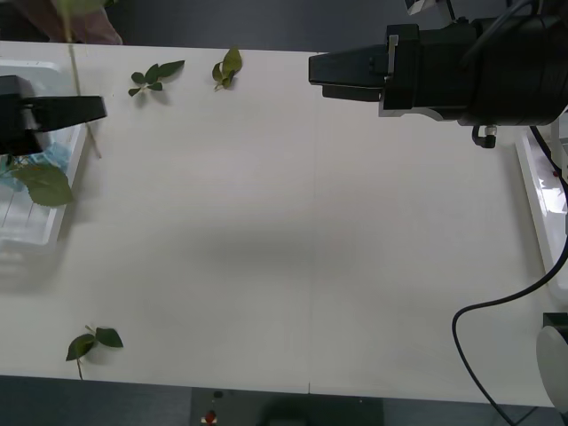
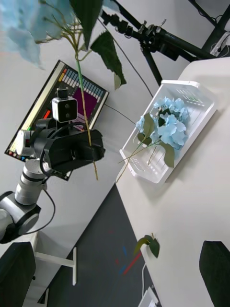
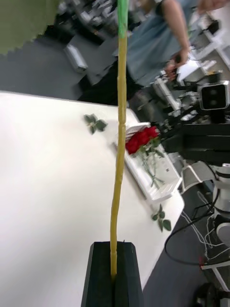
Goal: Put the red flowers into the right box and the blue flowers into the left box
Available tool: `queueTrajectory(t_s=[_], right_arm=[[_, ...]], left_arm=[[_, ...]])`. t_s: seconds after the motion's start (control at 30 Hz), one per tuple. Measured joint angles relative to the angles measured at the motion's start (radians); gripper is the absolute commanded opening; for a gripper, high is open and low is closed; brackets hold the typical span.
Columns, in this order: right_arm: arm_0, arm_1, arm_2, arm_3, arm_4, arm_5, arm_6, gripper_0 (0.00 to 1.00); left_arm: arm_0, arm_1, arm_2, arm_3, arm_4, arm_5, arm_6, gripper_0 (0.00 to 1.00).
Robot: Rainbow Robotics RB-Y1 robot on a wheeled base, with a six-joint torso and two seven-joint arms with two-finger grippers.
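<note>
one blue flower stem [image 3: 117, 158] pinched in the closed left end effector [image 3: 114, 276], red flowers [image 3: 140, 139] in the right box [image 3: 160, 184] behind.

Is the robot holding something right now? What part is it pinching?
Yes. The left gripper is shut on a pale blue fluffy flower, pinching its thin yellow-green stem near the lower end. The right gripper holds nothing.

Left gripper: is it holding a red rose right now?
No. In the right wrist view the left gripper is shut on the thin stem of a blue flower, whose pale blue cluster hangs above it.
</note>
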Motion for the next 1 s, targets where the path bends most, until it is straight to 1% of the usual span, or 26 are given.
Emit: queueTrajectory(t_s=[0.07,0.2,0.3,0.43,0.57,0.77,0.93,1.0], right_arm=[[0.002,0.000,-0.001,0.000,0.000,0.000,0.000,1.00],[0.019,0.000,-0.013,0.000,0.001,-0.028,0.000,1.00],[0.033,-0.003,-0.029,-0.003,0.004,-0.067,0.000,1.00],[0.035,-0.036,-0.033,-0.020,0.057,-0.068,0.000,1.00],[0.035,-0.096,-0.030,-0.033,0.083,-0.067,0.013,1.00],[0.045,-0.196,-0.030,-0.033,0.083,-0.047,0.233,1.00],[0.082,-0.269,-0.030,-0.033,0.083,-0.019,0.310,1.00],[0.101,-0.291,-0.030,-0.033,0.083,-0.019,0.382,1.00]], left_arm=[[0.051,0.026,0.093,0.037,0.000,0.059,0.055,0.00],[0.135,0.068,0.248,0.157,-0.011,0.191,0.063,0.00],[0.170,0.101,0.297,0.274,-0.047,0.262,0.063,0.00],[0.180,0.132,0.300,0.391,-0.144,0.292,0.063,0.00],[0.180,0.134,0.287,0.440,-0.255,0.275,0.062,0.00],[0.180,0.134,0.196,0.479,-0.362,0.209,0.062,0.00],[0.180,0.134,0.147,0.549,-0.410,0.205,0.062,0.00],[0.180,0.134,0.131,0.566,-0.421,0.183,0.062,0.00]])
